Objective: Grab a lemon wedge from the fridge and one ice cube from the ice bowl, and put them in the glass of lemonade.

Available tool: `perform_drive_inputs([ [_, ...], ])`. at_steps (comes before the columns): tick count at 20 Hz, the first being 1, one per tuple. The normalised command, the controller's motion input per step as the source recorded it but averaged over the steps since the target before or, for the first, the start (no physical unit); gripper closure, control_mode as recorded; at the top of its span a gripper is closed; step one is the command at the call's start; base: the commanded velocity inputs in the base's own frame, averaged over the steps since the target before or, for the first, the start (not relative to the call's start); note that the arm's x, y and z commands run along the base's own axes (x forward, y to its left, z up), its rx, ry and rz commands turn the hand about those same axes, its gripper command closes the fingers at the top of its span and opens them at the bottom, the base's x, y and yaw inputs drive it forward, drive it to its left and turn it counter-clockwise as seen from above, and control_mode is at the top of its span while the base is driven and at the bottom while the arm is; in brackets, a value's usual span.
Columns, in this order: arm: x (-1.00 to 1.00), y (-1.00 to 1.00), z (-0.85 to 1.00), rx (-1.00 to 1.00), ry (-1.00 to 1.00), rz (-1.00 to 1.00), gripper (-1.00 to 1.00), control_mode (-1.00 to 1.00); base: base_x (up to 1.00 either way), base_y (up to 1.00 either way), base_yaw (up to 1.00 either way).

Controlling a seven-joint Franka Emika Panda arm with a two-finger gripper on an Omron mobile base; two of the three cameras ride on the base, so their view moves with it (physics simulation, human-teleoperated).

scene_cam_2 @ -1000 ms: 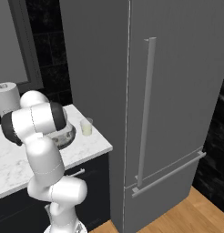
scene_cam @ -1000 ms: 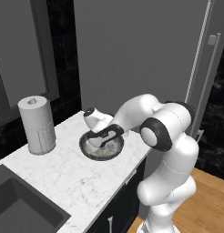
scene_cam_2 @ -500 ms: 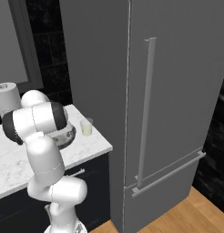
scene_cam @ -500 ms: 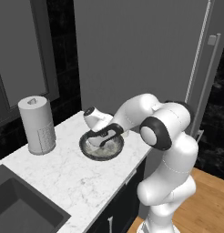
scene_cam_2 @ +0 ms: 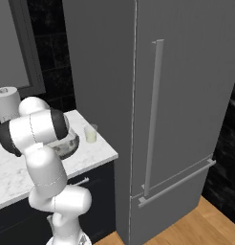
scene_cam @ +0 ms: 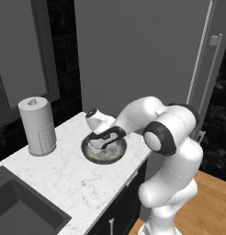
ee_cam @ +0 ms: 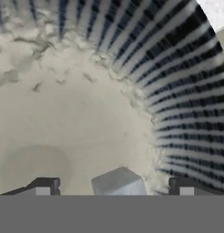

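While the fridge (scene_cam_2: 186, 95) stands closed just beside the tabletop (scene_cam: 64, 174), the step in hand looks like the ice pickup: the tool (ee_cam: 114, 186) is down inside the ice bowl (scene_cam: 115, 155), and in the hand view its two dark fingertips (ee_cam: 43, 186) stand spread apart with a pale grey ice cube (ee_cam: 118, 181) sitting between them on the bowl's speckled floor, not yet pinched. In the left base view the hand hangs low over the bowl's middle, with the bowl near the tabletop edge that faces the fridge. The glass of lemonade (scene_cam_2: 91, 133) stands on the tabletop just beside the bowl, on the fridge side, apart from it. No lemon wedge can be seen, and with the fridge door shut, that half of the task appears to be left. The next move, as I judge it, calls for closing the fingertips squarely on the cube, then lifting straight up clear of the bowl's ribbed wall before swinging over to the glass. The cube looks small and smooth, so an off-centre squeeze could push it away across the bowl floor.
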Motion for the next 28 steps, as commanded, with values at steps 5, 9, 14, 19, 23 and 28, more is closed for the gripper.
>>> perform_drive_inputs([
  [5,-0.25,-0.05,-0.03,0.00,0.00,0.00,-1.00,-1.00,0.00,0.00,0.00],
  [9,-0.08,0.00,0.18,0.00,0.00,0.00,-1.00,-1.00,0.00,0.00,0.00],
  [14,-0.13,-0.04,0.02,0.00,0.00,0.00,-1.00,-1.00,0.00,0.00,0.00],
  [19,-0.02,-0.10,-0.12,0.00,0.00,0.00,-1.00,-1.00,0.00,0.00,0.00],
  [23,0.04,-0.07,-0.27,0.00,0.00,0.00,-1.00,-1.00,0.00,0.00,0.00],
  [28,0.14,0.00,-0.24,0.00,0.00,0.01,-1.00,-1.00,0.00,0.00,0.00],
])
